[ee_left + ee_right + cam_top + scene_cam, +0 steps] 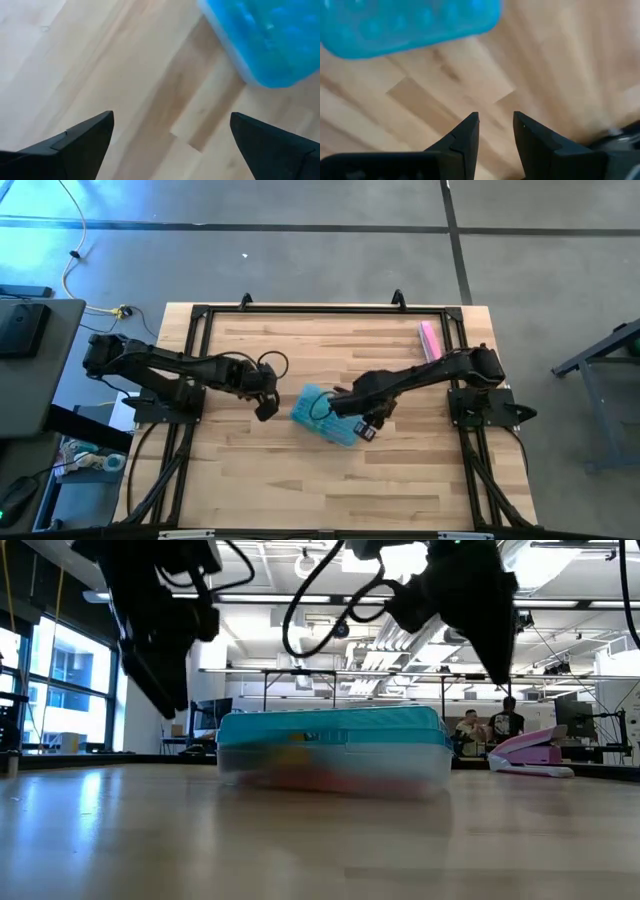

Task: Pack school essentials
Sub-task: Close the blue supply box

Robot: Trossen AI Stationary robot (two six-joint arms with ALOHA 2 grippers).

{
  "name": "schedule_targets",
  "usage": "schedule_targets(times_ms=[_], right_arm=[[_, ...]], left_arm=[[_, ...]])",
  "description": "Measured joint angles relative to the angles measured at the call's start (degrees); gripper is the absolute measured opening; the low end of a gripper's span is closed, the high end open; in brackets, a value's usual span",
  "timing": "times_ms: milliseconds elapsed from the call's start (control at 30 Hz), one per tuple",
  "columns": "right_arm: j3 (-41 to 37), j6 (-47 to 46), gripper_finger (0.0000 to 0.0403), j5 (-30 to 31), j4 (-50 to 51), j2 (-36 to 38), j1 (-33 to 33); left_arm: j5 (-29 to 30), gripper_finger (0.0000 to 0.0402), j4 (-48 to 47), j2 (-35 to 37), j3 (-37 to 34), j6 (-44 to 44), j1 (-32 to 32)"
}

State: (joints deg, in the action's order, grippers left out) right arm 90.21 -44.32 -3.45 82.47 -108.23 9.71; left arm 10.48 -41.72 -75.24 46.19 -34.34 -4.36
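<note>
The teal-lidded case [323, 416] lies closed mid-table [300, 490], coloured items blurred inside. The left tool [266, 408] hangs just beside it, fingers spread wide; the right tool [368, 427], empty, shows a narrow gap.

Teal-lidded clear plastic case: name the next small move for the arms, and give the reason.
Probably bring both pincers in to grip the case. The teal-lidded clear plastic case sits shut on the wooden table with coloured items showing inside. The left pincer is open and empty beside it; the right pincer, narrowly parted, holds nothing. The only loose stationery that shows is a pink stapler, lying apart.
</note>
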Motion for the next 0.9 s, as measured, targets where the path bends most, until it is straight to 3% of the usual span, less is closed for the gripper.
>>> schedule_targets(times_ms=[233,500,700,900], right_arm=[[-4.4,-7.0,0.0112,-6.3,-12.3,0.0,3.8],[-7.9,-14.3,0.0112,-2.3,-20.6,0.0,4.3],[-11.4,-15.3,0.0112,-2.8,-26.2,0.0,3.8],[-12.4,-13.1,0.0112,-1.9,-25.4,0.0,1.7]], left_arm=[[-3.6,0.0388,11.4,-0.9,-5.5,3.7,-5.9],[-5.2,0.0388,17.4,-5.9,-6.4,6.4,-8.8],[-7.6,0.0388,21.9,-9.7,-6.4,6.4,-8.8],[-10.0,0.0388,22.1,-10.7,-6.4,6.0,-7.9]])
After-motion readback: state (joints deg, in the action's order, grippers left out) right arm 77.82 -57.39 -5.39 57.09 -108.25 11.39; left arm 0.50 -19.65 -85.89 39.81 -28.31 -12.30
